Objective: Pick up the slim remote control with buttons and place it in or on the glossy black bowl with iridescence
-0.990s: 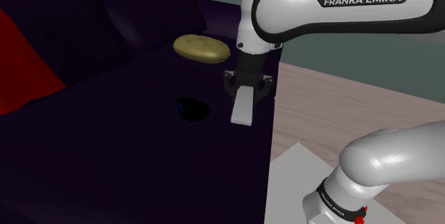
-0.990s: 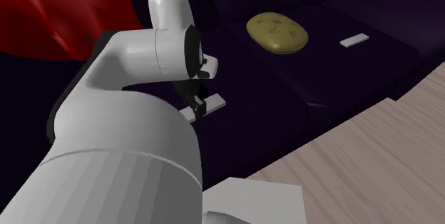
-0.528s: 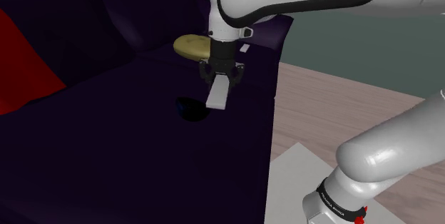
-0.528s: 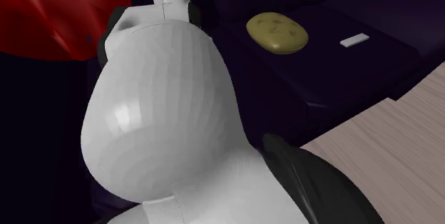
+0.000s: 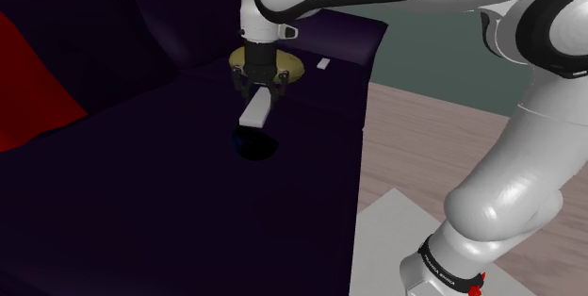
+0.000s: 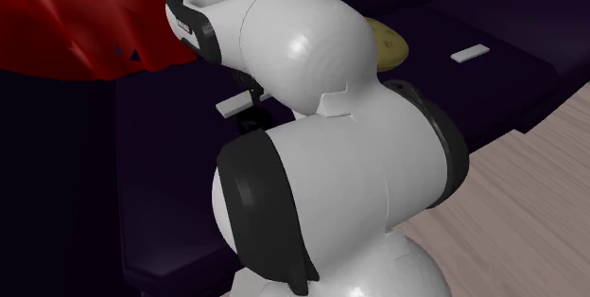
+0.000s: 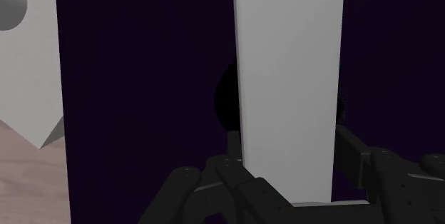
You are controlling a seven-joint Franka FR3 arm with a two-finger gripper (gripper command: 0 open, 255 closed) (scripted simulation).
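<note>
A plain white slim remote point(image 5: 255, 112) hangs in the air with my black gripper point(image 5: 256, 85) shut on its upper end. Just below its lower end, a black bowl point(image 5: 254, 144) sits on the dark purple sofa seat point(image 5: 170, 200). In the wrist view the remote point(image 7: 289, 80) stands between my two fingers point(image 7: 234, 148), and the dark round bowl point(image 7: 225, 101) shows behind its edge. In the second exterior view the arm hides most of the gripper, and one end of the remote point(image 6: 231, 107) sticks out beside it.
A yellow-brown lumpy object point(image 5: 294, 69) lies on the seat just behind the gripper, with a second small white remote point(image 5: 323, 62) beyond it. A red cushion point(image 5: 28, 87) is at the shoulder view's left. The seat's edge drops to a pale wooden floor point(image 5: 443, 143).
The gripper has carried the remote from near the seat's edge toward the shoulder view's left and farther back, to just above the bowl. The arm now blocks more of the second exterior view.
</note>
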